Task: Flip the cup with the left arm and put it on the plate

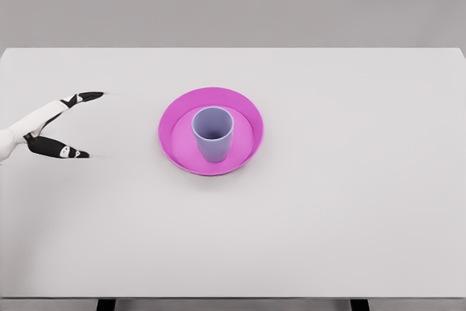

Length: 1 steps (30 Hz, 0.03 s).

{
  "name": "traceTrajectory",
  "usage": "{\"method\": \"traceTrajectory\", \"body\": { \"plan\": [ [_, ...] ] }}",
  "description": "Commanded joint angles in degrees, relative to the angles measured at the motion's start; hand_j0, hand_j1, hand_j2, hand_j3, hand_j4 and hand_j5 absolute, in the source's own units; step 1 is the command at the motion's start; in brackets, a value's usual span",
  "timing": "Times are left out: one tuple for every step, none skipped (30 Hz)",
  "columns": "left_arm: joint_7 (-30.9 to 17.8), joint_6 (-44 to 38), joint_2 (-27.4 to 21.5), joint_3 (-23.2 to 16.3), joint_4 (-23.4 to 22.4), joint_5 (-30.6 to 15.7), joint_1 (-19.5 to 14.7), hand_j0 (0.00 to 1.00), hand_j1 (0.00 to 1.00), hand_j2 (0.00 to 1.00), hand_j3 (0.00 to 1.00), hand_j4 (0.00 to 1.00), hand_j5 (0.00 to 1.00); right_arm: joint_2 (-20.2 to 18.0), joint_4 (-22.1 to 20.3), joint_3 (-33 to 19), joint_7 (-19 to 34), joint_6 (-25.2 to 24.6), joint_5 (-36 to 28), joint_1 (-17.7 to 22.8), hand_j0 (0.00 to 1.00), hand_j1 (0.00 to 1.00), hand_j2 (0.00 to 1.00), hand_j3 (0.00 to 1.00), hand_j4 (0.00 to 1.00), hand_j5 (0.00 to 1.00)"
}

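A lavender cup (pixel 212 133) stands upright, mouth up, in the middle of a magenta plate (pixel 175 111) on a white table (pixel 349 202), seen from the robot's head camera. The cup's open rim faces the camera and its inside wall is visible down to a darker floor; its base rests on the plate's flat well, ringed on every side by the raised pink rim. The plate sits a little left of the table's centre, nearer the far edge than the near one.

At the picture's left edge, the left hand (pixel 52 127) reaches in over the table, well apart from the plate and touching neither it nor the cup. Only part of the hand shows: white segments with black tips, spread into a wide V. 1 finger (pixel 81 97) points up and to the right toward the far side of the table, while another digit (pixel 58 148) angles down and to the right. The fingers are splayed and nothing lies between them; the hand holds nothing. Whether it touches the tabletop cannot be told.

A grey wall fills the background beyond the table's far edge, and 2 dark table legs (pixel 106 304) show below its near edge.
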<state>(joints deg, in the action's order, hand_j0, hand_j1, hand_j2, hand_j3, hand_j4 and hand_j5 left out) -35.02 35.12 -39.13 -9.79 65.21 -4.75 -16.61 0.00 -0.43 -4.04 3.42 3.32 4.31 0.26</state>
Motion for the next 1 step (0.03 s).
{"method": "traceTrajectory", "body": {
  "plan": [
    [0.0,-0.1,-1.0,0.7,-1.4,-0.5,0.0,1.0,1.0,1.0,1.0,1.0,1.0,0.0,0.0,0.0,0.0,0.0,0.0,0.0,1.0,1.0,1.0,1.0,1.0,1.0]
  ]
}}
